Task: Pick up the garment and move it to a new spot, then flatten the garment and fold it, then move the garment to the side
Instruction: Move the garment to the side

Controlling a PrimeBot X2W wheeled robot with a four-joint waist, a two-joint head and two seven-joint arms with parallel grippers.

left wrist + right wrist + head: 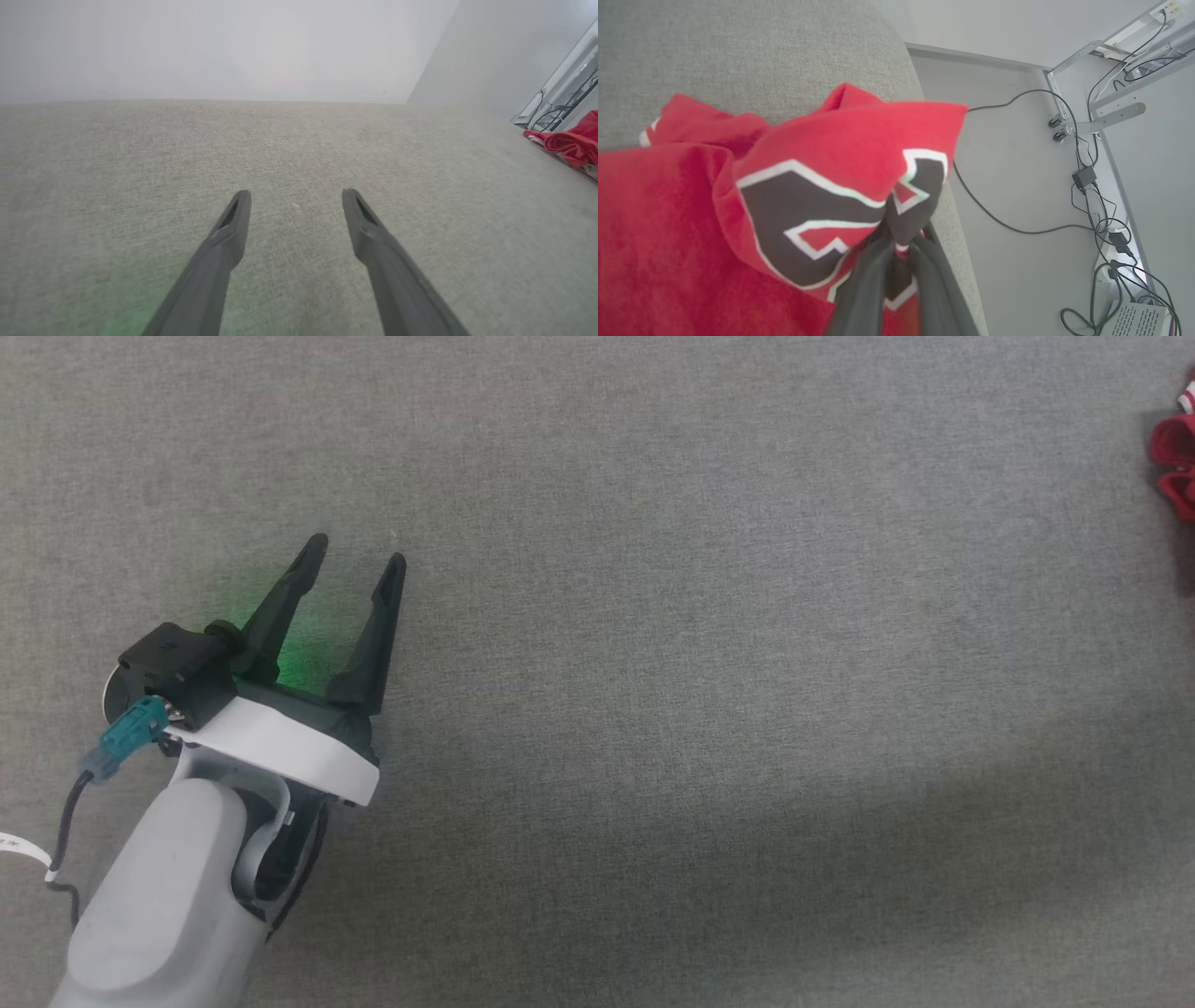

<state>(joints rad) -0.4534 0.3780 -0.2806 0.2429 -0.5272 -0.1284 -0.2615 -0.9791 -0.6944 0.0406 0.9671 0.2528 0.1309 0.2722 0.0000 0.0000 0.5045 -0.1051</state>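
1. At 8 o'clock in the head view, the left claw is hovering over the grey counter. Its two dark fingers are standing well apart with nothing between them, pointing toward 1 o'clock.
2. A green glow is showing on the fabric under those fingers.
3. At 3 o'clock, right at the frame's edge, a red bunch of the garment is lying on the counter, well apart from the left claw. A bit of white trim is showing at its top.
4. In the left wrist view, the left claw is gaping over bare counter. The garment is lying crumpled at 3 o'clock near the counter's edge.
5. In the right wrist view, the right claw is pinching a fold of the garment at 6 o'clock, its fingers closed tight on the black, white-outlined lettering.
6. More of the red cloth is spreading from 6 to 9 o'clock over the counter, by its rounded corner.
7. Beyond that edge, at 3 o'clock, dark cables are trailing across the pale floor.
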